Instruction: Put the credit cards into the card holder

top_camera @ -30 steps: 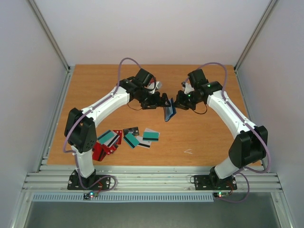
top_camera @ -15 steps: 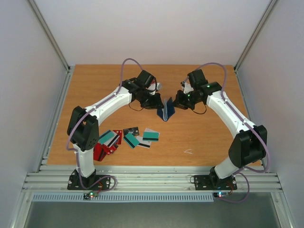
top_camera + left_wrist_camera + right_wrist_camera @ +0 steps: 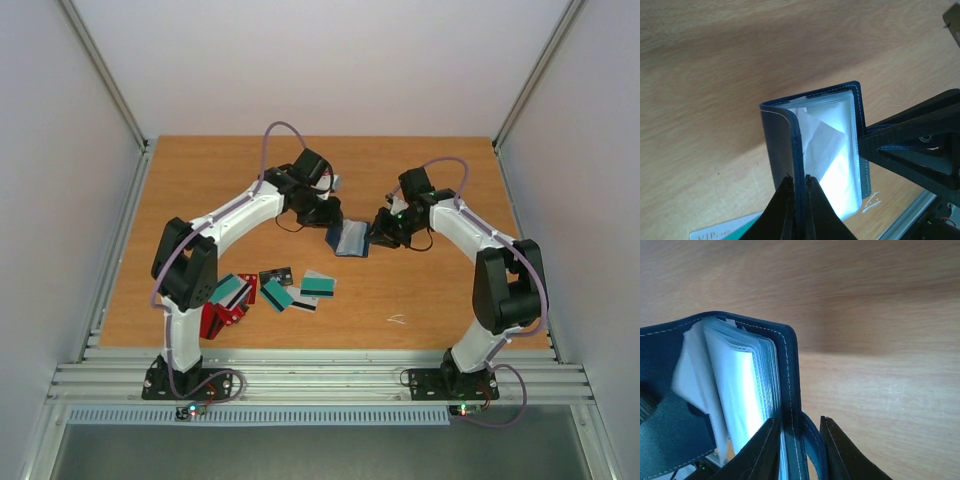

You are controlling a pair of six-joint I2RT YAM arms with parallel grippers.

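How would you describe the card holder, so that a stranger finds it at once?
On the wooden table, look at the middle. There the left fingers hold the card holder, and the right fingers are opening around its edge. It alone is dark navy with clear sleeves inside; the credit cards nearer the front edge are thin, flat and loose.

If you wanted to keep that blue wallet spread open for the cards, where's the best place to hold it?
By the outer edge of each cover, one gripper coming in from either side. The wallet is spread open like a book, and its covers are thin flaps, easy to pinch. The left gripper pinches one of those edges now and the right gripper is letting go of the other, which leaves the clear pockets in the middle free.
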